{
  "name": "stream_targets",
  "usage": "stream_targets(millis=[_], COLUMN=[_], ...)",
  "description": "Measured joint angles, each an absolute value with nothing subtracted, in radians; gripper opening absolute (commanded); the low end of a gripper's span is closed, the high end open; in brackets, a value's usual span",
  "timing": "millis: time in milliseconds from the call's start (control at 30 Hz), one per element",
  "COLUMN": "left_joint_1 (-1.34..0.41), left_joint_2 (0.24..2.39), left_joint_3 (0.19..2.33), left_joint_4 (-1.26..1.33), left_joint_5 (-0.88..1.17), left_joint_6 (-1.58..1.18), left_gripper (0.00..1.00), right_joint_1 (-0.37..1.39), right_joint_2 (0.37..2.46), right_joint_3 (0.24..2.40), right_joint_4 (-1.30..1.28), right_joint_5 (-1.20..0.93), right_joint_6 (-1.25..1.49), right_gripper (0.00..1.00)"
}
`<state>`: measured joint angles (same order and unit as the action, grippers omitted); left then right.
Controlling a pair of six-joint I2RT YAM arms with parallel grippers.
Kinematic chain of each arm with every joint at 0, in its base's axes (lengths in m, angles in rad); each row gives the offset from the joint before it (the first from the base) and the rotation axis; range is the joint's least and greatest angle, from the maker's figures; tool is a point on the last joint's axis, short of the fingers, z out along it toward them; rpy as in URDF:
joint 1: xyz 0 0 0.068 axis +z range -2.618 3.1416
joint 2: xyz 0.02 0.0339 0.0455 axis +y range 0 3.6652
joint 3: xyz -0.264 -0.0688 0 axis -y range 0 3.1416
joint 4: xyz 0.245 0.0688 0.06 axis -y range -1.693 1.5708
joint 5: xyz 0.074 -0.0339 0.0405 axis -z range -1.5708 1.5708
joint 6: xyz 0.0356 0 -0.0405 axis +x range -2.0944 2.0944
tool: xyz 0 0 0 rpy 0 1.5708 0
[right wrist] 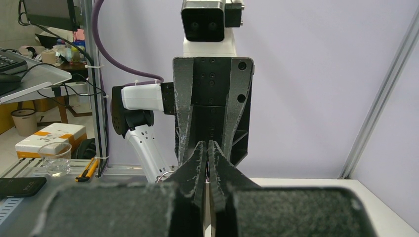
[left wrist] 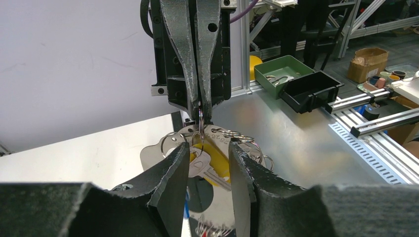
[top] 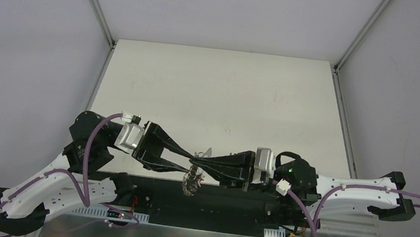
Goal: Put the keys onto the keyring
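Keys dangle in a loose bunch just past the near edge of the tabletop, at the spot where both arms meet. Seen from the top camera, the left hand has its fingers spread to either side of that spot, and the right hand reaches in from the other side with its fingers pressed together.

From the left wrist, the spread fingers frame the bunch without clearly touching it. Straight ahead, the right hand pinches the thin wire of the keyring, so the whole cluster hangs from that one grip. A yellow-headed key and a plain silver one lie just below, between the open fingers. The bunch looks light, hard and slick, and it probably swings and twists freely (a thin wire gives little to clamp on). A key's flat head seems the surest place to take hold, while the ring is best pinched across its wire. On the metal bench behind sit a green bin holding a few small metal pieces, too small to name, and a black bin whose inside cannot be made out.

From the right wrist, its own fingers are closed tight with only a sliver of wire between them. A glass beaker stands far left, apparently empty.
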<state>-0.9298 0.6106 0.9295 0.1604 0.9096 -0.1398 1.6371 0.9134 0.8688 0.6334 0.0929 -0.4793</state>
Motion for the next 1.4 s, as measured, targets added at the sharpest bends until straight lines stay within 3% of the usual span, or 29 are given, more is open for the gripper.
stream_targets(millis=[1100,1400], left_joint_1=[-0.930,-0.930], left_joint_2=[0.635,0.635], left_joint_3=[0.953,0.953], left_joint_4=[0.160,0.160], left_joint_5=[0.886,0.886], left_joint_6=[-0.141,-0.141], left_gripper=[0.25,0.16], right_joint_1=[1.637,1.637], right_joint_2=[0.899,0.897], right_joint_3=[0.852,0.852], right_joint_4=[0.614,0.614], right_joint_5=[0.097,0.096], right_joint_6=[-0.477,-0.476], right_gripper=[0.00,0.00])
